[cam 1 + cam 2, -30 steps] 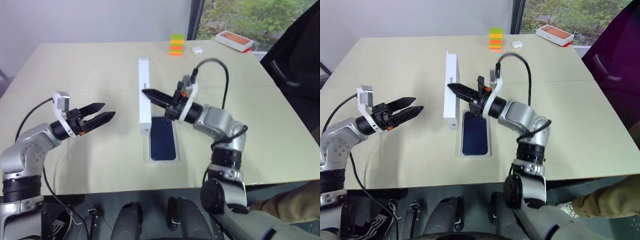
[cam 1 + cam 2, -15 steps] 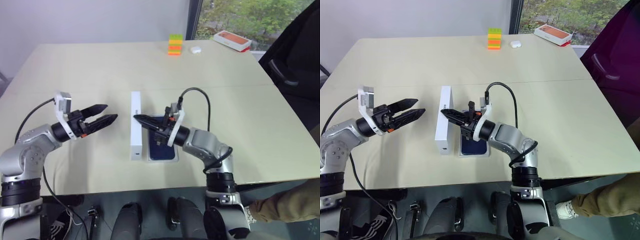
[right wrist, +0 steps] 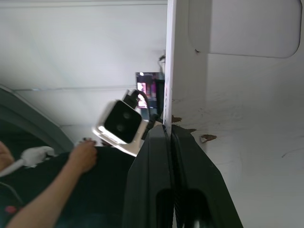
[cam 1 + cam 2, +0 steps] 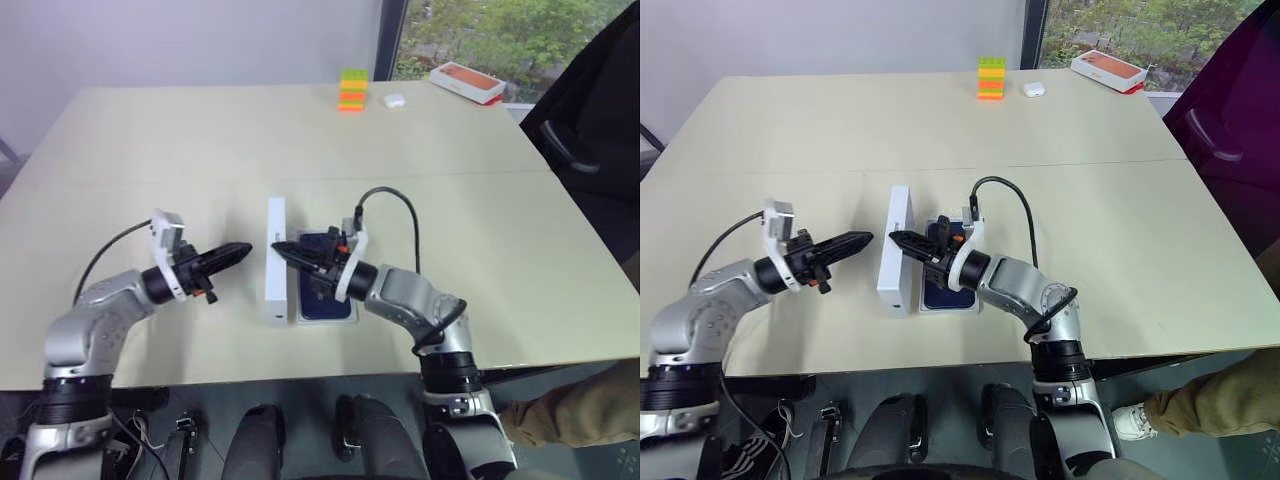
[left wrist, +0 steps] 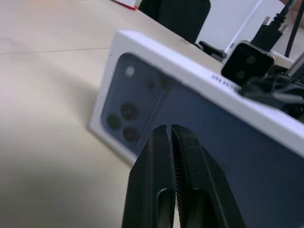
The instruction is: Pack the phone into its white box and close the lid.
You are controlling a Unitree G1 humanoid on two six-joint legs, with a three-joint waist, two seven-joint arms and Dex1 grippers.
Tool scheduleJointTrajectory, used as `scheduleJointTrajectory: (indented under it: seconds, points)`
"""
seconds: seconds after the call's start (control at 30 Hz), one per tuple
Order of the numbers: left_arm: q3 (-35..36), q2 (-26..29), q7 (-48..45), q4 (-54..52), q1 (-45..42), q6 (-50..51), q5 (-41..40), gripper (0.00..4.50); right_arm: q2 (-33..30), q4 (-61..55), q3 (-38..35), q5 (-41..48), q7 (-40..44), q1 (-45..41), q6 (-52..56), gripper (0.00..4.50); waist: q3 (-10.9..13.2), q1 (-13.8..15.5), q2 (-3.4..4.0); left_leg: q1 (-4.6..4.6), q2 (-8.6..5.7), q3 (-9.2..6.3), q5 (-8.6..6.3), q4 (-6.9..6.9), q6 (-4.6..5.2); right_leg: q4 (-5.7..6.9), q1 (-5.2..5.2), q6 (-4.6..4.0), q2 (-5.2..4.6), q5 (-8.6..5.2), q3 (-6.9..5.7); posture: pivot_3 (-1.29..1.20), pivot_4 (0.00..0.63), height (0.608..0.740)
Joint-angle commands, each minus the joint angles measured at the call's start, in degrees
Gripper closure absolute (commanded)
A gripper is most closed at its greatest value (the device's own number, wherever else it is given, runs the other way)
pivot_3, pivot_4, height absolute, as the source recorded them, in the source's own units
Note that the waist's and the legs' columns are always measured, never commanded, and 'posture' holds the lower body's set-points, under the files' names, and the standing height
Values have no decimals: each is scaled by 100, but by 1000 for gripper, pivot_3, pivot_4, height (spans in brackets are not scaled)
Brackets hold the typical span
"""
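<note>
Two pairs of black fingers are closing in on one object from opposite sides. The right gripper point(image 4: 284, 248) is pinching the thin white wall of the lid point(image 4: 275, 262), a deep white rectangular shell standing on its long edge, its fingers clamped on that rim in the right wrist view. The left gripper point(image 4: 240, 250) is pointing at the lid's printed outer face with its fingers pressed together on nothing, just short of touching. Lying right beside the lid is the shallow white box point(image 4: 325, 316), and the glossy dark navy phone point(image 4: 322, 296) is sitting flat inside it on the pale surface point(image 4: 180, 140). Judging from here, the upright lid could topple or twist in that narrow pinch, or land askew and jam on the box's rim, nudging the tray and phone.
</note>
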Motion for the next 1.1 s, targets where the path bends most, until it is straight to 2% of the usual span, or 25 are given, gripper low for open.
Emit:
scheduleJointTrajectory:
  seconds: [0.03, 0.07, 0.17, 0.3, 0.33, 0.47, 0.57, 0.63, 0.8, 0.97, 1.1]
  points:
    - [-155, -170, 47, -94, -112, -98, 3, 4477, -106, -228, 58, -70, 320, -55, 17, 4500, -1, 2, -1, 0, 0, 1, 0, 1, 0, 0, 0, 0, 0, 0, 1, 0, 150, 740]
    - [-196, -202, 29, -112, -121, -100, 2, 4477, -143, -225, 82, -70, 342, -45, 34, 4500, 0, 2, -1, -1, 0, 0, 0, 2, 0, 0, 0, 0, 0, 0, 0, 0, 150, 740]
    - [-316, -257, 5, -95, -114, -103, 65, 4500, -265, -273, 121, -297, 532, -54, 37, 3608, 0, -3, -1, 0, 0, 0, 0, 2, 0, 0, 0, 0, 1, 0, 0, 0, 150, 740]
    - [-403, -342, -3, -114, -104, -132, 84, 4500, -522, -414, 96, -660, 782, -202, 27, 1618, 0, 8, -1, 0, 0, -1, 0, 3, 0, 1, 1, 0, 2, 0, -1, 0, 150, 740]
    - [-450, -415, 30, -124, -130, -116, 71, 4500, -950, -523, 43, -967, 1141, -419, 187, 1080, 0, 6, 0, -1, 0, 0, 0, 5, 0, 1, 1, 0, 1, 0, -1, 0, 150, 740]
    - [-601, -625, 107, -140, -192, -129, 127, 4500, -1952, -511, -171, -1710, 2078, -937, 332, 1080, -1, 36, -1, -3, -8, 3, 0, 13, 0, -2, 4, 2, -7, -1, -3, 0, 150, 740]
    - [-765, -793, 166, -169, -234, -158, 174, 4500, -2863, -634, -102, -2640, 3293, -1267, 359, 1080, -1, 38, -1, -3, -9, 2, 0, 10, 1, -5, 4, 3, -4, -1, -3, 0, 150, 740]
    - [-845, -896, 168, -117, -288, -193, 210, 4500, -3452, -891, 228, -3498, 4258, -1249, 125, 1080, -1, 40, -1, -4, -9, -1, -1, 7, 1, -6, 3, 4, -2, -2, -4, 0, 150, 740]
    - [-1114, -1243, 199, 142, -536, -335, 387, 4500, -4363, -1160, 1099, -5469, 5961, -836, -864, 1080, -2, 31, -2, -1, -6, -4, -2, 7, 4, -6, 4, 18, 4, -11, -9, 0, 150, 740]
    - [-1169, -1456, 260, 347, -742, -393, 462, 4500, -4471, -1123, 1438, -6739, 6649, -839, -1691, 1080, -1, 6, -1, 0, -8, 5, -2, 14, 4, -2, 2, 22, 2, -13, -3, 0, 150, 740]
    - [-1065, -1328, 258, 228, -757, -387, 454, 4500, -4251, -988, 1342, -7117, 6877, -850, -1919, 1080, -1, 23, -2, 1, -6, -2, -2, 12, 4, -2, 3, 21, 6, -12, -7, 0, 150, 740]
